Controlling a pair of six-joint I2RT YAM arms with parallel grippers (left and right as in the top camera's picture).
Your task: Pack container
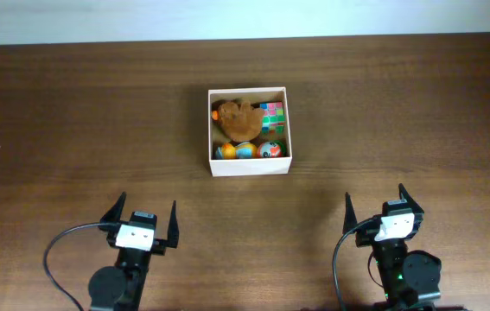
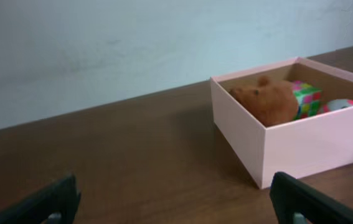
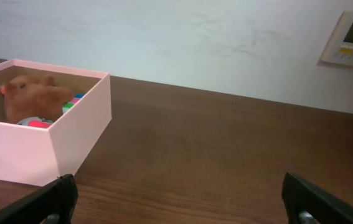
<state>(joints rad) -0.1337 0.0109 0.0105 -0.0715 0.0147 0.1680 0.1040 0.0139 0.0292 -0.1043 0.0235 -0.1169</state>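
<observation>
The container (image 1: 249,167) is a square pink-walled box with a tan inside, at the middle of the table. It holds a brown plush toy (image 1: 240,119), a colourful cube (image 1: 272,116) and small balls (image 1: 245,150) along its near wall. It also shows in the left wrist view (image 2: 313,144) at right and in the right wrist view (image 3: 33,154) at left. My left gripper (image 1: 145,214) is open and empty near the front edge, left of the box. My right gripper (image 1: 374,200) is open and empty at the front right.
The brown wooden table (image 1: 72,130) runs to a pale wall at the back. A wall panel (image 3: 350,38) shows at the upper right of the right wrist view. Black cables loop beside each arm base.
</observation>
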